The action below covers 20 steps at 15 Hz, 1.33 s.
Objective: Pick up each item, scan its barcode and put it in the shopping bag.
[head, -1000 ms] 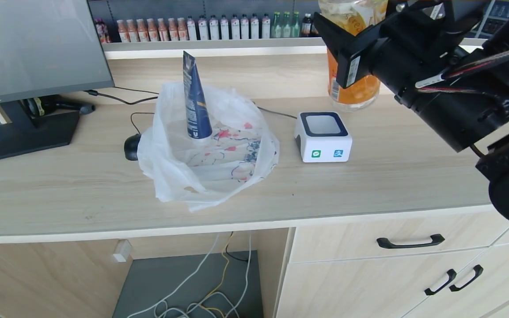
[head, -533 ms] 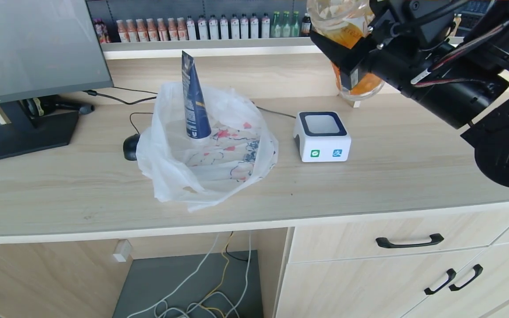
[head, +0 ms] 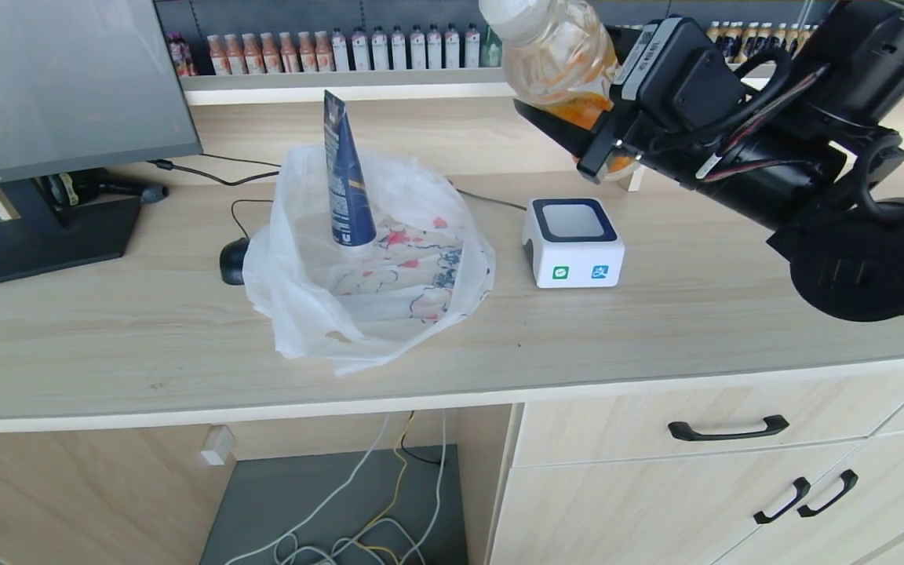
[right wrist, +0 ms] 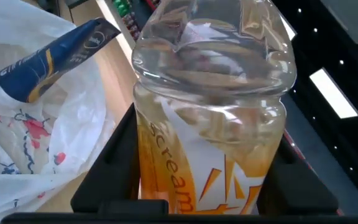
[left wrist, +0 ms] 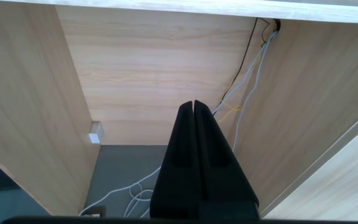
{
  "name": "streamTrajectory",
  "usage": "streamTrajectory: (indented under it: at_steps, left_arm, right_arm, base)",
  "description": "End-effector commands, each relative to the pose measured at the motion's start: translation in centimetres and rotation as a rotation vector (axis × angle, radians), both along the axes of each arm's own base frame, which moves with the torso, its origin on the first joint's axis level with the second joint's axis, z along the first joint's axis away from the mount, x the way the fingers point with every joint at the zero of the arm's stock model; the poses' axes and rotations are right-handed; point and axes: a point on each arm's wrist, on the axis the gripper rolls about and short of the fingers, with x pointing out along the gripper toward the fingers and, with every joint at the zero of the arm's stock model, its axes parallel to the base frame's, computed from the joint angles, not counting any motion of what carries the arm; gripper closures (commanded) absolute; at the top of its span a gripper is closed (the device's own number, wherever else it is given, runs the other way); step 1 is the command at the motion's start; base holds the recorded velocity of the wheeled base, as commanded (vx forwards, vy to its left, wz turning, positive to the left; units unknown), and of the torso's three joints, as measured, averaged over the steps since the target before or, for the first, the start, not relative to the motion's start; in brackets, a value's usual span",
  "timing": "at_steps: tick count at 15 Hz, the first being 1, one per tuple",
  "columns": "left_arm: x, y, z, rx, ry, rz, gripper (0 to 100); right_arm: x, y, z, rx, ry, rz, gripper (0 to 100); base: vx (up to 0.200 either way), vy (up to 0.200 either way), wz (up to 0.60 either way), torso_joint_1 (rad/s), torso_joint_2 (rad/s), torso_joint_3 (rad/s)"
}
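Wooden checkout counter (head: 695, 298), with one white barcode scanner (head: 574, 242) on it, window facing up. The right claw (head: 605, 106) is clamped around one orange juice bottle (head: 558, 55), held in the air above and just behind the scanner. The bottle's long axis is tilted, with the cap up and leaning toward the bag's side. So the label must come down and forward to face the window. One shopping bag (head: 366, 259) lies beside the scanner, one blue tube (head: 346, 176) upright inside. The left claw (left wrist: 194, 109) hangs below the counter, fingers pressed together, empty.
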Motion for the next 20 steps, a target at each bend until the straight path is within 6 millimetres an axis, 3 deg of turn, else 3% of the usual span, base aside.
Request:
streamTrajectory:
  at_steps: [1,12,20]
  left_arm:
    - [0.0,0.0,0.0,0.0,0.0,0.0,100]
    - [0.0,0.0,0.0,0.0,0.0,0.0,100]
    - [0.0,0.0,0.0,0.0,0.0,0.0,100]
  right_arm:
    - [1.7,0.8,-0.8,-0.033,-0.021,0.025,100]
    - [4.6,-2.0,-4.1,-0.188,-0.055,0.073,100]
    - [5.5,-2.4,-4.4,-0.195,-0.055,0.077,100]
  base:
    - [0.0,0.0,0.0,0.0,0.0,0.0]
    - [0.0,0.0,0.0,0.0,0.0,0.0]
    - [0.0,0.0,0.0,0.0,0.0,0.0]
